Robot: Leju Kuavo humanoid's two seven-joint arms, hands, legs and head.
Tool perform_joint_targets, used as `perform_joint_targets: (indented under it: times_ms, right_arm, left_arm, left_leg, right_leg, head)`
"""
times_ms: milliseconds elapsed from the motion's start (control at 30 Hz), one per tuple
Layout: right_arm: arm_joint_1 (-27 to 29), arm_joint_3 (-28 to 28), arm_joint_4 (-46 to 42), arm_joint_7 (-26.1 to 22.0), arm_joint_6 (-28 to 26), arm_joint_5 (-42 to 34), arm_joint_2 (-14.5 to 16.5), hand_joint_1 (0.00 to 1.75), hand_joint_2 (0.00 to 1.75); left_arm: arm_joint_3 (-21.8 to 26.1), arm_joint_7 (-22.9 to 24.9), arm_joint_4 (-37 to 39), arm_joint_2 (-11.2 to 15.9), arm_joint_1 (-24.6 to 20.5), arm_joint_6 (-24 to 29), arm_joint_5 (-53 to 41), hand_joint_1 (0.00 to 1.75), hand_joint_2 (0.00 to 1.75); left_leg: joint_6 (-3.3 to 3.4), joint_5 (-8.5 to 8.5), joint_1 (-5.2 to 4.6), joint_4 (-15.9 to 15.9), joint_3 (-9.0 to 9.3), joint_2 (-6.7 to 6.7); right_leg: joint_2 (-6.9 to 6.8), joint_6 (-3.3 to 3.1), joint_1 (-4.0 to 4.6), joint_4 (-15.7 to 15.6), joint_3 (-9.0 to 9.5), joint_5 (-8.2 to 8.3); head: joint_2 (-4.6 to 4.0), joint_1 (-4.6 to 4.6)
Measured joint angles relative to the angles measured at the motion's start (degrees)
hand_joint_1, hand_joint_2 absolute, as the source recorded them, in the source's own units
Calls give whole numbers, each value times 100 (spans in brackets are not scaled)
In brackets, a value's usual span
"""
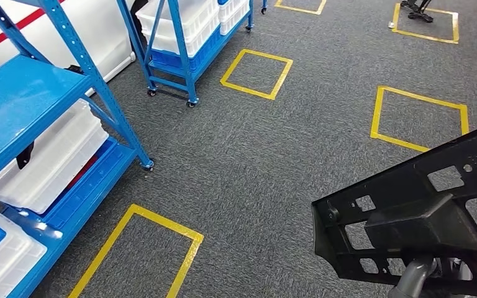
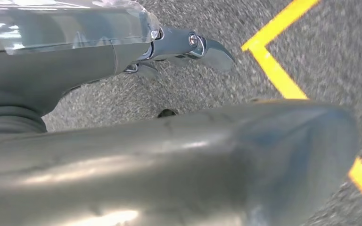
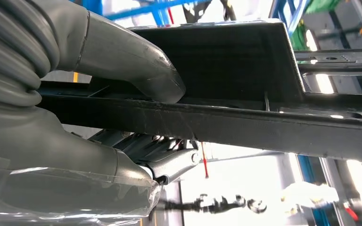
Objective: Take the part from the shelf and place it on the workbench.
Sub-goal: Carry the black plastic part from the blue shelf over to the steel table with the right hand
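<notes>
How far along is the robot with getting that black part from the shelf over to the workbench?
Picking up looks done: the black part is off the blue shelf and gripped in the right hand, thumb on one side and fingers on the other. It is being carried above grey carpet with yellow tape squares. The left hand holds nothing. Left: reach the workbench and set it down.

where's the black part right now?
In the right hand: the black part shows at lower right of the head view, carried over the grey carpet near a yellow taped square, away from the blue shelves on the left.
</notes>
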Motion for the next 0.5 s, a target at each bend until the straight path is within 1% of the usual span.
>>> perform_joint_targets:
  times_ms: [33, 67, 100, 133, 167, 200, 233, 267, 300, 333, 367, 400, 433, 467, 500]
  right_arm:
    - [1, 0, 0, 0, -15, 0, 0, 175, 175]
    - [2, 0, 0, 0, -29, 0, 0, 175, 175]
    - [3, 0, 0, 0, -40, 0, 0, 175, 175]
    - [4, 0, 0, 0, -49, 0, 0, 175, 175]
    - [4, 1, 0, 0, -56, 1, 0, 175, 175]
    - [6, 2, 0, 1, -66, 3, 0, 175, 175]
    - [12, 3, 0, 1, -76, 10, 0, 175, 175]
    - [24, 4, -3, 2, -86, 20, 0, 175, 175]
    - [41, 3, -9, 2, -96, 32, 0, 175, 175]
    - [59, 3, -20, 1, -108, 44, 0, 175, 175]
    - [71, 3, -32, 0, -123, 52, 0, 175, 175]
    - [79, 2, -42, -1, -138, 59, 0, 175, 175]
    - [82, 1, -48, -2, -151, 62, 0, 175, 175]
    - [87, 1, -48, -1, -158, 64, 0, 175, 175]
    - [94, 0, -48, -1, -160, 66, 0, 175, 175]
  left_arm:
    - [-11, -4, 0, 0, 13, -6, -8, 0, 0]
    - [-22, -10, 0, 0, 22, -12, -17, 0, 0]
    - [-29, -17, 0, 0, 28, -16, -26, 0, 0]
    - [-35, -23, 0, 2, 30, -19, -37, 0, 0]
    - [-40, -31, 0, 4, 31, -21, -49, 0, 0]
    - [-46, -37, 0, 6, 31, -22, -60, 0, 0]
    - [-52, -42, 0, 8, 29, -22, -74, 0, 0]
    - [-56, -45, 0, 9, 27, -22, -85, 0, 0]
    - [-60, -47, 0, 9, 23, -22, -94, 0, 0]
    - [-63, -49, 0, 8, 21, -22, -103, 0, 0]
    - [-64, -51, -1, 8, 23, -22, -108, 0, 0]
    - [-66, -52, -1, 8, 29, -23, -112, 0, 0]
    - [-66, -52, -1, 8, 40, -23, -113, 0, 0]
    - [-66, -52, -1, 9, 51, -22, -114, 0, 0]
    - [-65, -51, 0, 9, 56, -22, -114, 0, 0]
  left_leg:
    - [0, 74, 4, 28, -18, -17]
    - [7, 253, 11, -169, 69, -43]
    - [20, 479, 20, -523, 227, -123]
    - [42, 654, 28, -908, 394, -275]
    - [62, 766, 34, -1219, 521, -407]
    - [85, 806, 31, -1402, 587, -509]
    - [110, 799, 21, -1475, 606, -539]
    - [138, 813, 12, -1500, 613, -477]
    - [177, 843, 13, -1528, 622, -400]
    - [219, 878, 18, -1567, 636, -324]
    - [259, 912, 24, -1607, 645, -242]
    - [287, 935, 26, -1635, 643, -156]
    - [304, 941, 13, -1643, 634, -77]
    - [311, 942, 2, -1642, 622, 16]
    - [311, 940, -5, -1640, 613, 107]
  right_leg:
    - [86, 0, 1, 13, -8, 3]
    - [172, 6, 0, 29, -10, 4]
    - [252, 15, -2, 44, -9, 3]
    - [324, 34, 2, 62, -14, 2]
    - [390, 64, 3, 80, -29, 6]
    - [452, 103, -2, 90, -51, 15]
    - [516, 151, -12, 90, -75, 32]
    - [586, 201, -22, 79, -98, 57]
    - [596, 235, -34, 87, -119, 62]
    - [513, 258, -29, 149, -161, 17]
    - [366, 272, -17, 310, -244, -98]
    - [177, 279, -13, 593, -378, -281]
    - [23, 293, -7, 954, -551, -491]
    - [-58, 310, -14, 1323, -722, -664]
    - [-96, 325, -22, 1577, -832, -749]
  head:
    - [0, 0]
    - [1, 0]
    - [1, 0]
    - [0, 1]
    - [1, 2]
    - [0, 4]
    - [1, 4]
    - [1, 5]
    - [1, 5]
    - [1, 11]
    - [1, 22]
    - [1, 31]
    - [1, 42]
    - [1, 45]
    - [0, 45]
